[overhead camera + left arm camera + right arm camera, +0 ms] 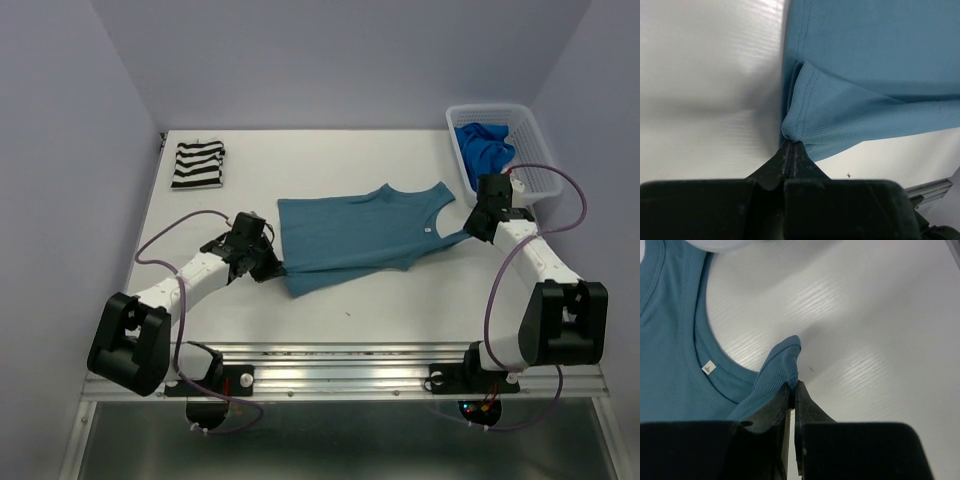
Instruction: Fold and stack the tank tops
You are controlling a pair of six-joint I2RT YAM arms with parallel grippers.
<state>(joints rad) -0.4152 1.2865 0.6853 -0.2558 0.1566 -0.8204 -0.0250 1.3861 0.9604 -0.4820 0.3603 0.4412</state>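
The teal tank top [355, 235] lay spread flat in the middle of the table [400, 310], its near edge rumpled. The left gripper [791, 146] was pinched tight on its hem corner, and the right gripper [794, 385] was clamped on a shoulder strap. The striped top [197, 165] sat folded far left, and the royal blue top [484, 148] was bunched in the basket [538, 150].

We see a white table [400, 310]. On it lie a folded black-and-white striped tank top [197, 165] at far left, a teal tank top [350, 235] spread out mid-table, and a white lattice basket [537, 150] at far right.
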